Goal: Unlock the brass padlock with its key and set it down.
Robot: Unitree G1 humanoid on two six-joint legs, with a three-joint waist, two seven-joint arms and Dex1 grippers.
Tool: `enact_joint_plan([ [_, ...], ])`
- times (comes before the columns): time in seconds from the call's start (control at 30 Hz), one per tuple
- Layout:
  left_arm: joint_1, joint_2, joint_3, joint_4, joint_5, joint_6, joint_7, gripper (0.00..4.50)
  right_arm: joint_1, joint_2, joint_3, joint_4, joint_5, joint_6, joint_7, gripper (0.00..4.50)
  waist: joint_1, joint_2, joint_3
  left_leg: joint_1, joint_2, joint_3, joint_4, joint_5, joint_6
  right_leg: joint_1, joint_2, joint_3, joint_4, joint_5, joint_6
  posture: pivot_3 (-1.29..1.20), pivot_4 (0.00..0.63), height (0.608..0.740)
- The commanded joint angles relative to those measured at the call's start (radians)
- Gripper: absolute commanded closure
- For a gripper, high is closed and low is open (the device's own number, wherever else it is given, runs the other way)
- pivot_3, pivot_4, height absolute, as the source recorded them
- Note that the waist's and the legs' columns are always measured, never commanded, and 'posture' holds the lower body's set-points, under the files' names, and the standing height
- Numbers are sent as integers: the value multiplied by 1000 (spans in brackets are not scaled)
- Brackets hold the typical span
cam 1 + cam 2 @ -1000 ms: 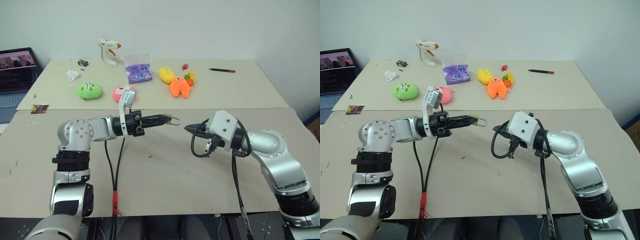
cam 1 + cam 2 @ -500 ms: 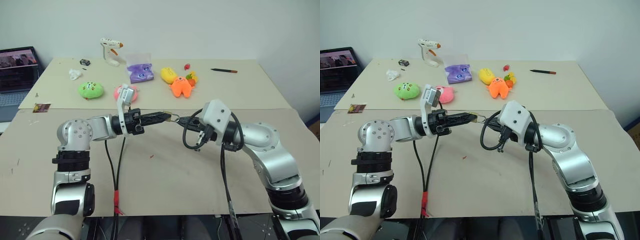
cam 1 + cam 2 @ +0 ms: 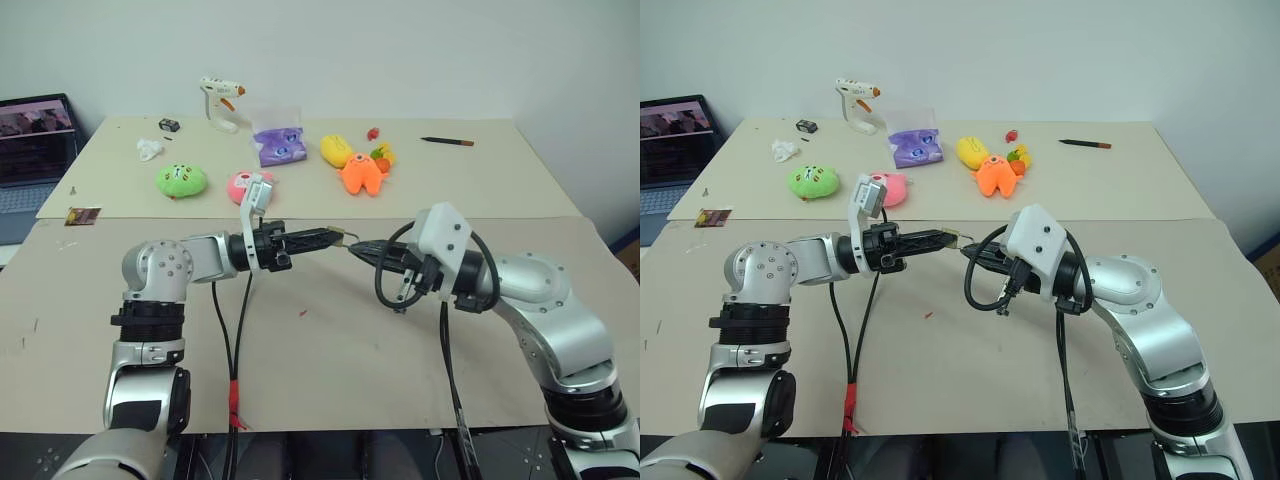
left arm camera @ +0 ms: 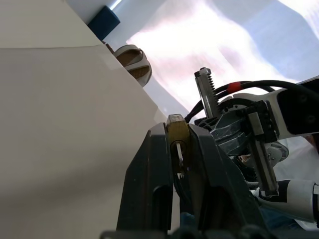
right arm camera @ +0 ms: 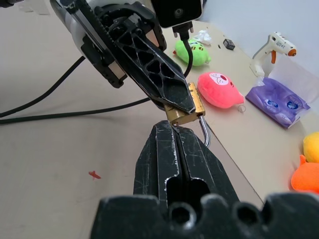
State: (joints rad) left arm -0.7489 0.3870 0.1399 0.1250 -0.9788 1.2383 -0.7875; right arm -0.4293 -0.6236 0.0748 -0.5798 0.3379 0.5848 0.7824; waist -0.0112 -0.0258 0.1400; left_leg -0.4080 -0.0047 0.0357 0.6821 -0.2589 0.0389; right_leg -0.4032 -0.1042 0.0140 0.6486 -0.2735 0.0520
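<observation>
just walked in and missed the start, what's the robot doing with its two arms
The left gripper holds a small brass padlock in the air above the table, pinched by its body. The right gripper, fingers shut, has its tips right up against the padlock, as if working a key into it; the key itself can't be made out. The padlock has not been set down yet. Plush toys sit on the far table.

No text can be read — no labels, brands or numbers.

Head stereo pair looking down over table (image 3: 300, 340), wrist cameras close along tools
</observation>
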Motion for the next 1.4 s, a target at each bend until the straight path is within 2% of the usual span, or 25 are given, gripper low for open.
enact_joint_plan([
  [0.03, 0, -4, 7, -16, -2, -21, -15, 4454, -5, -5, -30, -33, 15, -18, -14, 4469, 0, 0, 0, 0, 0, 0, 0, 0, 0, 0, 0, 0, 0, 0, 0, 0, 150, 738],
  [0.93, -10, -50, 111, -134, -187, 128, 155, 4454, -26, -5, 14, 24, -27, -66, -18, 4469, 0, 0, 0, 0, 0, 0, 0, 0, 0, 0, 0, 0, 0, 0, 0, 0, 150, 738],
  [1.2, -6, -43, 109, -148, -213, 137, 162, 4454, -31, -8, 16, 78, -35, -107, -4, 4469, 0, 0, 0, 0, 0, 0, 0, 0, 0, 0, 0, 0, 0, 0, 0, 0, 150, 738],
  [1.4, -15, -11, 75, -155, -218, 138, 122, 4454, -63, 7, 50, 180, -30, -159, 64, 4469, -1, 0, 0, 1, 0, 0, 0, 0, 0, 0, 0, 0, 0, 0, 0, 0, 150, 738],
])
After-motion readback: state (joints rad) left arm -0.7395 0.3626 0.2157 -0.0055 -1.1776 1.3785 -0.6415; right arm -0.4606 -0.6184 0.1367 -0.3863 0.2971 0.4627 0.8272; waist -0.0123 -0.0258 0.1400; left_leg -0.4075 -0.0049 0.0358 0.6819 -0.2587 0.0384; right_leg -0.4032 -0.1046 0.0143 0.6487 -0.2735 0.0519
